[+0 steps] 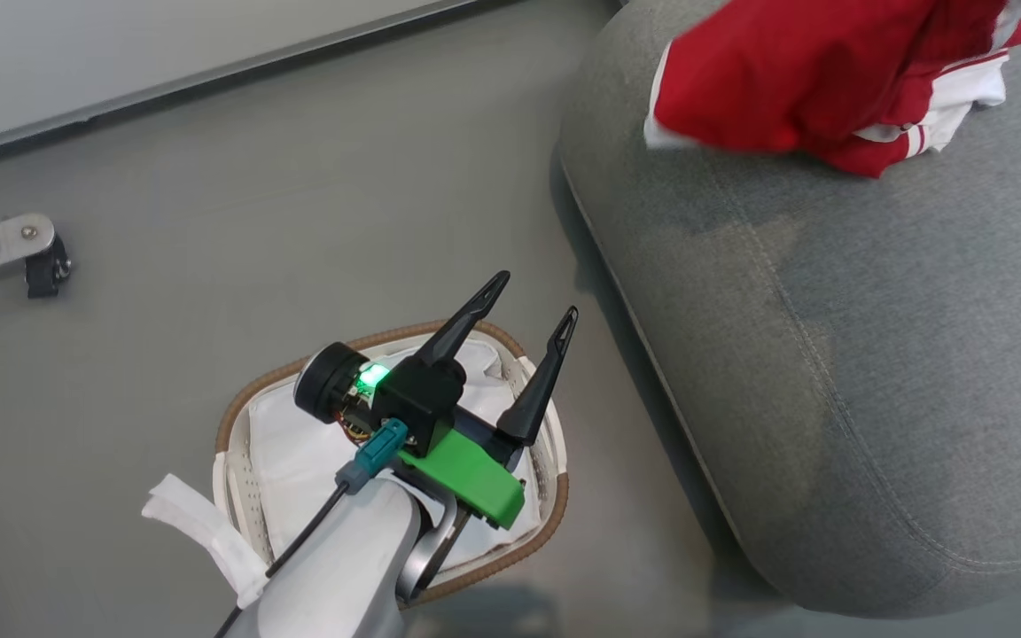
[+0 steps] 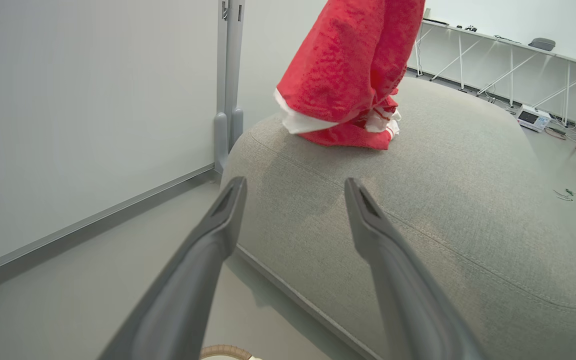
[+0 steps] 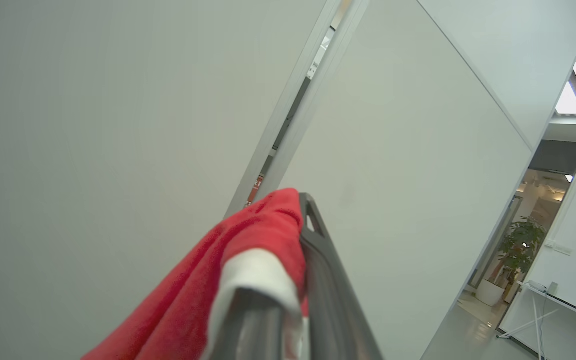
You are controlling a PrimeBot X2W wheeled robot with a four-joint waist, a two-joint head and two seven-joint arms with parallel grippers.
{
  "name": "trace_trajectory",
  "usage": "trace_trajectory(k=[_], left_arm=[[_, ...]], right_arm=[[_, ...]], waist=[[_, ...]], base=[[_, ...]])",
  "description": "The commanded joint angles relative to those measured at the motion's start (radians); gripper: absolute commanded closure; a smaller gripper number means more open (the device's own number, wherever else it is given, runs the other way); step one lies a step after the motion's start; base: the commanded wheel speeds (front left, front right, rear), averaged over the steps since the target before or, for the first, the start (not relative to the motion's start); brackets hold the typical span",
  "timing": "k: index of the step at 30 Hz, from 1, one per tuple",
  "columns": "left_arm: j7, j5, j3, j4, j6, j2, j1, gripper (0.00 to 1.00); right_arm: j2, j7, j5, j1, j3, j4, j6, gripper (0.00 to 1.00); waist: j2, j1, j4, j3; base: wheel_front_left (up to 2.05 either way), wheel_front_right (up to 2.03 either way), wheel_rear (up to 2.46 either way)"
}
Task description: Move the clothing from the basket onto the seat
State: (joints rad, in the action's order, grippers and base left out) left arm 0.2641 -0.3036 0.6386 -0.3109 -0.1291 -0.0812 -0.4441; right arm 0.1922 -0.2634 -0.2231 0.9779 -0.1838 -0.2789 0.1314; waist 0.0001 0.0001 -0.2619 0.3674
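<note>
One grey seat (image 1: pixel 830 354) spans 3 o'clock; basket (image 1: pixel 231 416) at 7 o'clock, white lining (image 1: pixel 298 452) inside; clothing (image 1: pixel 785 80) at 1 o'clock touches the seat, limp and light, best pinched at a bunched fold, clamped in the right gripper (image 3: pixel 298 215); left gripper (image 1: pixel 534 297) splayed wide over the basket.

Left pincer (image 1: pixel 536 294) hides part of the basket (image 1: pixel 236 403)

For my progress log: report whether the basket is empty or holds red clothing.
Empty of clothing where visible: white lining covers the inside of the basket; the left gripper hides part.
</note>
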Motion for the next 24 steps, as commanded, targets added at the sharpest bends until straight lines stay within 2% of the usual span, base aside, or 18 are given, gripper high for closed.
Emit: trace_trajectory(k=[1, 6, 10, 24], left_arm=[[0.000, 0.009, -0.006, 0.007, -0.002, -0.012, -0.020, 0.00], [0.000, 0.017, -0.020, 0.031, -0.002, -0.022, -0.031, 0.00], [0.000, 0.026, -0.032, 0.043, -0.002, -0.025, -0.038, 0.00], [0.001, 0.048, -0.018, 0.048, -0.002, -0.052, -0.082, 0.00]], right_arm=[[0.030, -0.002, -0.008, 0.052, -0.031, -0.010, -0.001, 1.00], [0.102, -0.002, -0.043, 0.180, -0.141, -0.060, -0.001, 1.00], [0.126, -0.002, -0.062, 0.165, -0.166, -0.112, -0.001, 1.00], [-0.016, -0.002, -0.062, -0.160, -0.234, -0.240, -0.001, 1.00]], waist=[[-0.0001, -0.0001, 0.045, 0.065], [-0.0001, -0.0001, 0.060, 0.101], [-0.0001, -0.0001, 0.061, 0.128], [-0.0001, -0.0001, 0.040, 0.215]], base=[[0.00, 0.00, 0.00], [0.00, 0.00, 0.00], [0.00, 0.00, 0.00], [0.00, 0.00, 0.00]])
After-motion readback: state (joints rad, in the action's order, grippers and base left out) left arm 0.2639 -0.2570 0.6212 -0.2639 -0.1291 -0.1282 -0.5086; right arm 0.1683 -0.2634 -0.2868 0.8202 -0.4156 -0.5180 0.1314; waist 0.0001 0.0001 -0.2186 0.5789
